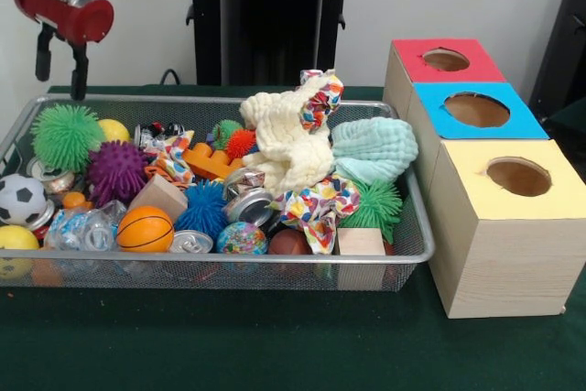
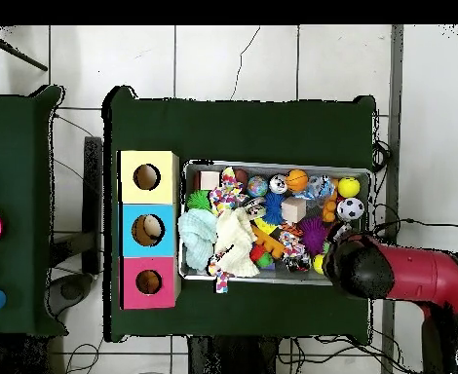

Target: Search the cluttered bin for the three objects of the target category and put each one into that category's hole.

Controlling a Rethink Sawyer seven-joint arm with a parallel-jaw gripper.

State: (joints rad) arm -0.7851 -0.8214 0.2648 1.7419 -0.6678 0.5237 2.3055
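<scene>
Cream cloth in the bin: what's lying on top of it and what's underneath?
A confetti-print fabric piece rests on top of the cream cloth. An orange brick and crushed cans poke out beside its lower edge. Whatever lies directly beneath is covered.

bin point(image 1: 417, 226): wire mesh, crammed with balls, cloths, blocks | boxes point(image 1: 499, 226): red, blue, yellow tops, each holed, beside bin

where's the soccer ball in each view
Front view: soccer ball at the bin's left end, near the front rim.
Overhead view: soccer ball at the bin's right end, just below the yellow ball.
Shared landmark: the basketball sits nearby.
</scene>
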